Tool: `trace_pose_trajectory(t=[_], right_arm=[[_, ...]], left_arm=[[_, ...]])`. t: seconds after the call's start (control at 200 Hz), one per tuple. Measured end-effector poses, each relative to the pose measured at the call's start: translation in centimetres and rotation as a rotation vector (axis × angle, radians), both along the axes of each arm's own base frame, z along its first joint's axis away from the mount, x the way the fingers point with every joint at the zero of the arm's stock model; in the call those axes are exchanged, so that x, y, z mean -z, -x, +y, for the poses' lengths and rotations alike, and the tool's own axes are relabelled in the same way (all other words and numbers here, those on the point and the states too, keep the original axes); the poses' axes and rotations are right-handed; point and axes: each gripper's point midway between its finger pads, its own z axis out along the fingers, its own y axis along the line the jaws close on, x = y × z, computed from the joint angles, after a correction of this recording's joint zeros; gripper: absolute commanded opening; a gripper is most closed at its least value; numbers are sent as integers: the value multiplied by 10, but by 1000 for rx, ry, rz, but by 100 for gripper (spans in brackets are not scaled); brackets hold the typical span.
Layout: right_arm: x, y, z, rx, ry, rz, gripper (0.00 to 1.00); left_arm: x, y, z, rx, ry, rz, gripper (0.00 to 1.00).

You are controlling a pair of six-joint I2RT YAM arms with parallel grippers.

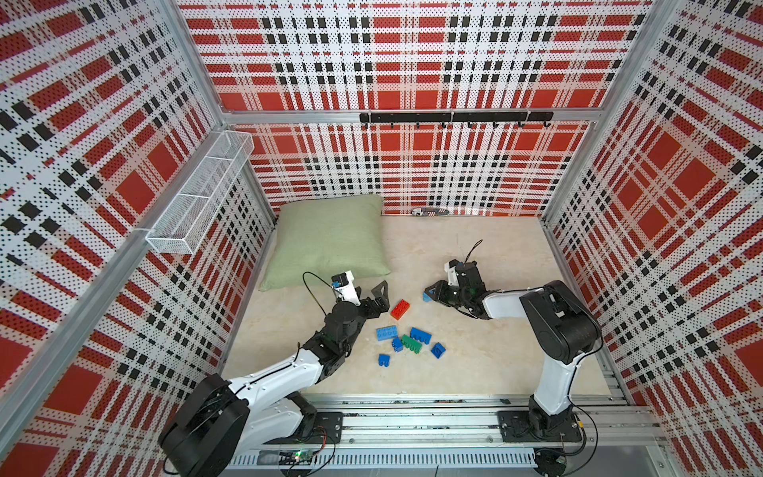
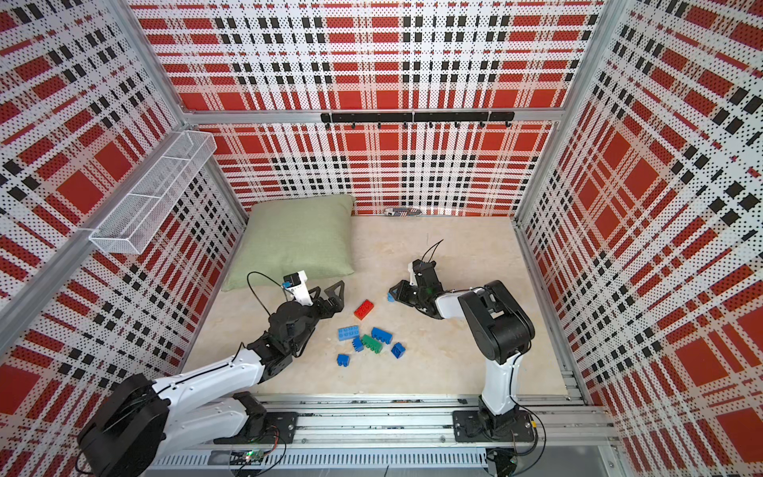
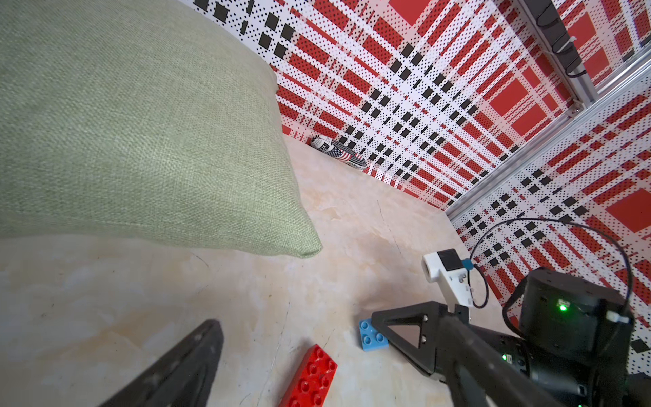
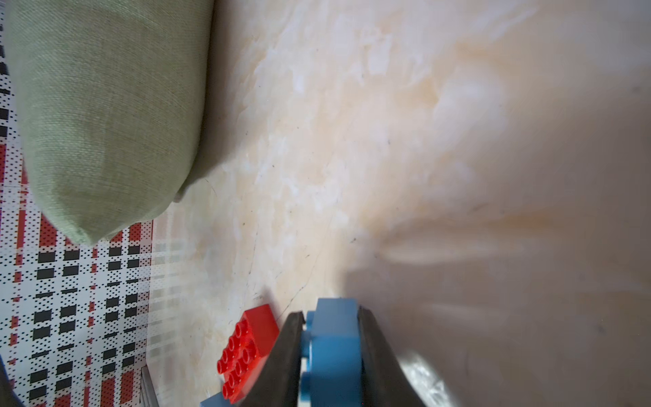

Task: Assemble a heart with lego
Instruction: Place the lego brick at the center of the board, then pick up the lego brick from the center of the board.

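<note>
In both top views the left claw point(image 1: 370, 294) sits left of centre in the frame, just off the near corner of the green pillow point(image 1: 326, 239). Its jaws are spread wide with nothing between them. Right of centre, the right claw point(image 1: 431, 294) is closed on a light blue brick point(image 1: 425, 297), low over the table point(image 1: 495, 355). A red brick point(image 1: 400, 309) lies studs-up on the table between the two claws. Below it in the frame, the rest of the lego point(image 2: 363, 342) lies in a loose group. A green brick point(image 1: 411, 343) there touches dark blue ones, and two small dark blue bricks lie apart from it. I cannot tell whether any are pressed together.

The left wrist view shows both dark fingers point(image 3: 176, 370) of the left claw with nothing against them. Across the table is the right claw point(image 3: 382, 327) with the light blue brick point(image 3: 368, 333) at its tip. The red brick point(image 3: 311, 378) is near it, and the pillow point(image 3: 141, 123) lies beyond.

In the right wrist view both fingers point(image 4: 285, 359) press the sides of the light blue brick point(image 4: 333, 345). The red brick point(image 4: 246, 349) lies just beside it on the table.
</note>
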Motion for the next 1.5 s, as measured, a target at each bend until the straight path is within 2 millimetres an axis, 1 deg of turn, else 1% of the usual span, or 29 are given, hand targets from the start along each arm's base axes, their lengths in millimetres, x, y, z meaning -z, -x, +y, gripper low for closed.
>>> trace_pose_trajectory(t=[0.04, 0.235, 0.366, 0.461, 0.521, 0.596, 0.676, 0.797, 0.842, 0.872, 0.922, 0.997, 1.077, 1.112, 1.152, 1.182, 1.217, 1.308, 1.398, 1.448, 1.503], right_arm=[[0, 0, 0, 2, 1, 0, 35], [7, 2, -5, 8, 36, 18, 39], [5, 2, -10, 20, 63, 8, 44], [3, 3, -14, 25, 91, 7, 53], [-2, 5, -18, 27, 114, -2, 55], [-14, 7, -23, 25, 140, -23, 61], [-33, 11, -28, 14, 164, -63, 68], [-62, 17, -32, -19, 192, -138, 74], [-70, 20, -35, -34, 211, -160, 77], [-73, 22, -36, -44, 224, -170, 79], [-76, 27, -39, -61, 245, -179, 82], [-79, 33, -44, -81, 274, -185, 86], [-79, 42, -51, -89, 295, -186, 88], [-78, 46, -55, -89, 301, -183, 91], [-77, 50, -58, -92, 305, -178, 93], [-75, 53, -61, -91, 309, -173, 95], [-73, 55, -66, -84, 311, -165, 95], [-67, 56, -76, -67, 318, -142, 95], [-62, 57, -84, -56, 312, -120, 95], [-61, 57, -85, -55, 305, -113, 96], [-61, 57, -87, -55, 299, -110, 96]], left_arm=[[0, -1, -1, 0, -1, 1, 99], [1, -2, 0, -8, -5, 4, 99], [1, -2, 0, -9, -5, 4, 99], [1, -2, 0, -8, -14, 5, 100], [1, -2, -2, 3, -41, 7, 98], [0, -3, -6, 34, -98, 7, 93], [-2, -5, -14, 80, -185, 15, 92], [2, -9, -32, 151, -322, 49, 89], [9, -9, -41, 186, -369, 67, 87], [14, -8, -47, 213, -401, 80, 86], [25, -5, -57, 259, -452, 107, 84], [46, -4, -72, 324, -542, 158, 83], [73, -8, -83, 376, -636, 229, 80], [83, -10, -86, 394, -674, 253, 78], [94, -12, -89, 412, -716, 281, 78], [102, -13, -91, 425, -743, 298, 76], [111, -15, -92, 442, -774, 318, 74], [129, -18, -95, 471, -836, 356, 74], [139, -16, -93, 490, -872, 380, 72], [142, -14, -91, 501, -883, 392, 71], [143, -13, -90, 508, -883, 396, 68]])
